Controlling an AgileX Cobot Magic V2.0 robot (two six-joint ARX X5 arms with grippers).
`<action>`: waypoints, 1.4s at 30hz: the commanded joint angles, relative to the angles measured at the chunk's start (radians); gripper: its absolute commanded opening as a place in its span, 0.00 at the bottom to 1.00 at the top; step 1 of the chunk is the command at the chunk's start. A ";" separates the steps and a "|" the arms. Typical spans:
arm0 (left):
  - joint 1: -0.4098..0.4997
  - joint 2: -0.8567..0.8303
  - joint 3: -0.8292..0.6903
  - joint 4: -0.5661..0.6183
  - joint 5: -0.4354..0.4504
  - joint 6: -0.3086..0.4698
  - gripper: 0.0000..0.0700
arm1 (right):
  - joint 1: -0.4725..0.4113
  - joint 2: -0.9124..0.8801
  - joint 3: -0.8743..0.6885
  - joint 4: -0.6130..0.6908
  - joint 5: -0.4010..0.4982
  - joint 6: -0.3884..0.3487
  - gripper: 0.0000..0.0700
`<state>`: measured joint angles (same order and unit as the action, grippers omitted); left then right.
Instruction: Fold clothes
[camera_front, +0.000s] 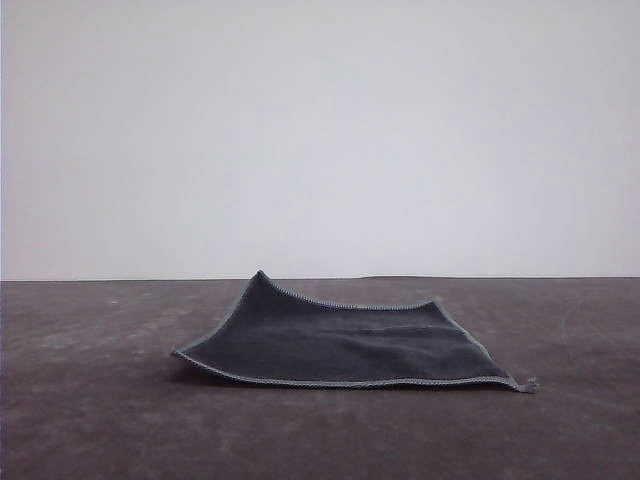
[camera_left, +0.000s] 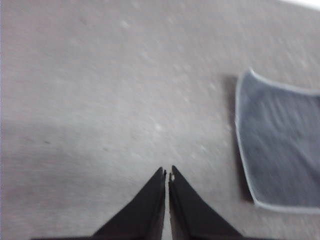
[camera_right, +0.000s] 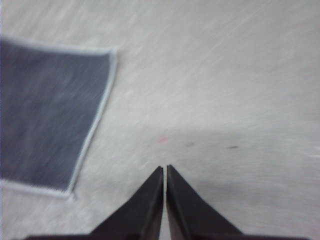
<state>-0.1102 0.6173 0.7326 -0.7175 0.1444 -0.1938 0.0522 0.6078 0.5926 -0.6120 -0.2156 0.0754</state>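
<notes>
I am observing the cloth (camera_front: 345, 345) lying spread on the dark table (camera_front: 90, 420) near its middle, dark grey-blue face up, its grey stitched hem showing all round and its far left corner lifting slightly off the surface. From the left wrist view I am seeing the left gripper (camera_left: 167, 175) with its fingers pressed together on nothing, hanging over bare table beside the cloth. The right gripper (camera_right: 164, 171) is likewise showing its fingers together and empty, apart from the cloth.

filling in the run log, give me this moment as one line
cloth: spread unfolded, dark face up, far-left corner raised | left claw: shut, empty, off cloth | right claw: shut, empty, off cloth | fold: not started
</notes>
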 joint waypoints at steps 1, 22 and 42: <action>-0.046 0.011 0.022 0.027 0.006 0.028 0.00 | 0.023 0.017 0.015 0.027 -0.005 -0.023 0.01; -0.209 0.061 0.030 0.071 0.006 0.111 0.57 | 0.145 0.057 0.016 0.092 -0.005 -0.065 0.69; -0.209 0.172 0.082 0.044 0.041 -0.106 0.75 | 0.139 0.135 0.042 0.071 -0.086 0.185 0.69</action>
<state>-0.3149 0.7715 0.7921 -0.6809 0.1744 -0.2620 0.1903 0.7250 0.6172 -0.5446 -0.2926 0.1943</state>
